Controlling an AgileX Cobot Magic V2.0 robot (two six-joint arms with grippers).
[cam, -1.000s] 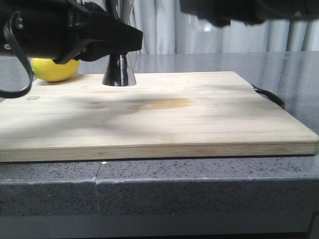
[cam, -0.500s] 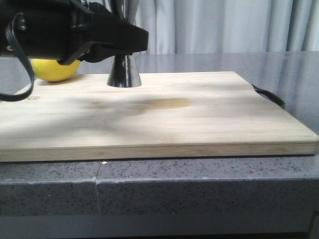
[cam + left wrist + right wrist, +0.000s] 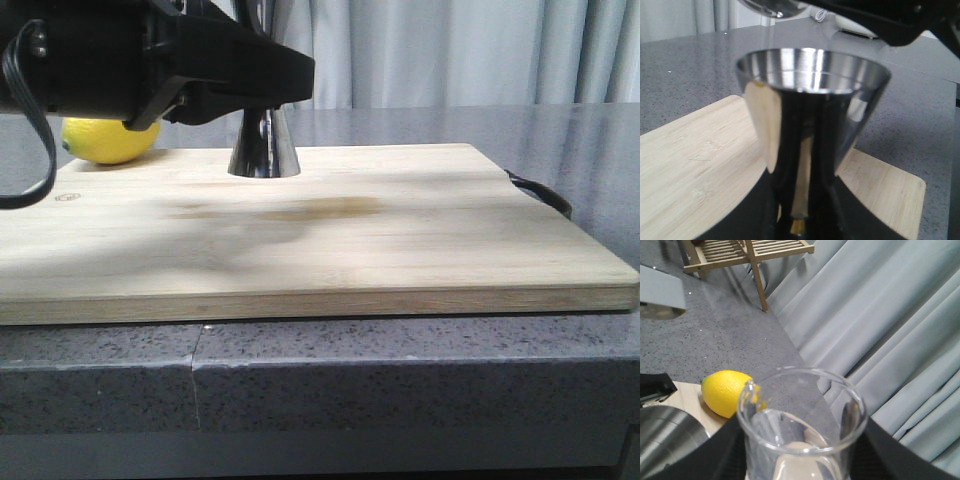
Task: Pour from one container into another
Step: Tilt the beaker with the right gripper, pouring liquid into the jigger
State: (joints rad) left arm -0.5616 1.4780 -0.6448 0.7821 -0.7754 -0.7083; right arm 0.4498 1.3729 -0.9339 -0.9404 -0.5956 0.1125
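Observation:
My left gripper [image 3: 262,98] is shut on the narrow waist of the steel jigger [image 3: 263,150], whose base is in the air above the wooden cutting board [image 3: 330,240]. In the left wrist view the jigger's open cup [image 3: 812,100] fills the middle, with the black fingers [image 3: 765,215] on either side of its gold band. The clear glass beaker [image 3: 772,6] shows only as a lip just above the cup's far rim. My right gripper [image 3: 800,452] is shut on the beaker [image 3: 800,430], and the jigger's rim [image 3: 665,440] lies beside and below it. The right gripper is outside the front view.
A yellow lemon [image 3: 110,140] lies behind the left arm at the board's far left corner. The board has a black handle [image 3: 540,195] on its right end. Grey curtains [image 3: 450,50] hang behind the counter, and a wooden rack [image 3: 745,252] stands further off.
The left gripper and the jigger have shifted to the right above the board. The right arm, seen at the top of the front view earlier, has left that view.

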